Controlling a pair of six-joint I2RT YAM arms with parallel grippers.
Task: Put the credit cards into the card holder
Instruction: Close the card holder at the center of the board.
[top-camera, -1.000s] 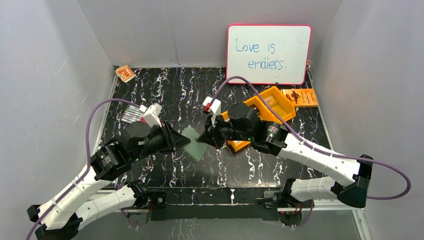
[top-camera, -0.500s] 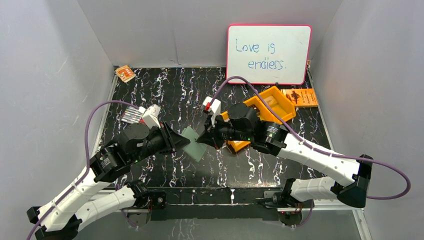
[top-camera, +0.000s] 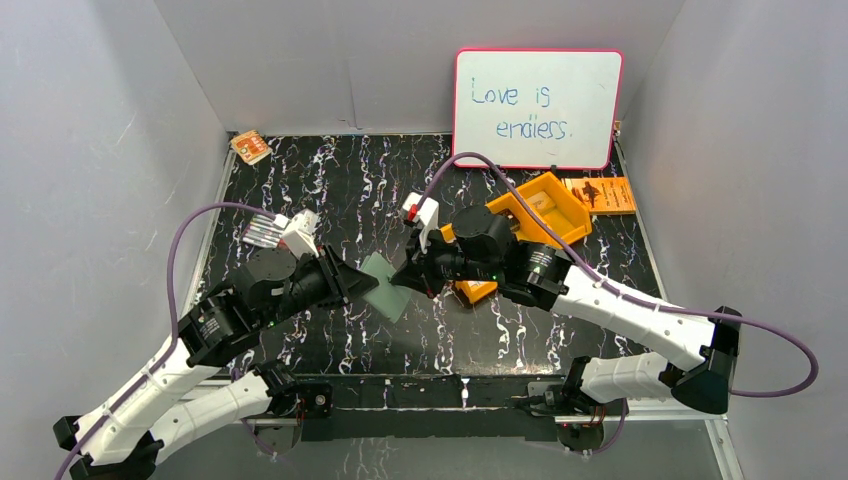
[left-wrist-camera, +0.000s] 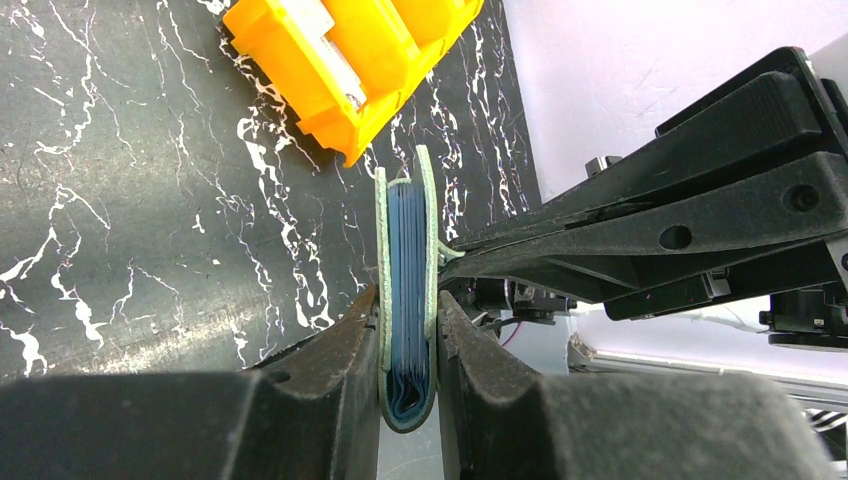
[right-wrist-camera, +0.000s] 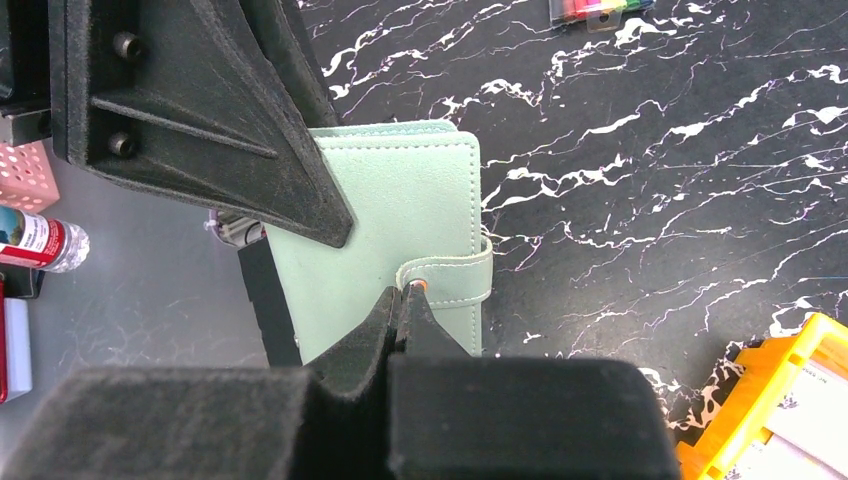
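My left claw (left-wrist-camera: 407, 300) is clamped on the wallet (left-wrist-camera: 407, 240). The wallet is folded shut and stands on edge between the two pads, fold end deep in the grip, with the grey-blue pockets showing as a thin band between the green covers. The free edge points away from the claw, toward the tray (left-wrist-camera: 400, 60) lying on the table (left-wrist-camera: 150, 200) ahead and a little left. My right claw (right-wrist-camera: 405, 295) is clenched, tips together on the free end of the strap (right-wrist-camera: 455, 278), right where the small orange snap shows. In the left wrist view the strap's end stands a little off the cover toward those tips. The wallet's green face fills the space just ahead of the right claw, and the left claw's dark finger crosses its upper left corner. In the top view the two claws meet nose to nose over the table, the wallet between them and clear of the surface. The cards (right-wrist-camera: 810, 400) are not in either grip: they lie in the tray, low and to the right of my right claw, pale against the orange.
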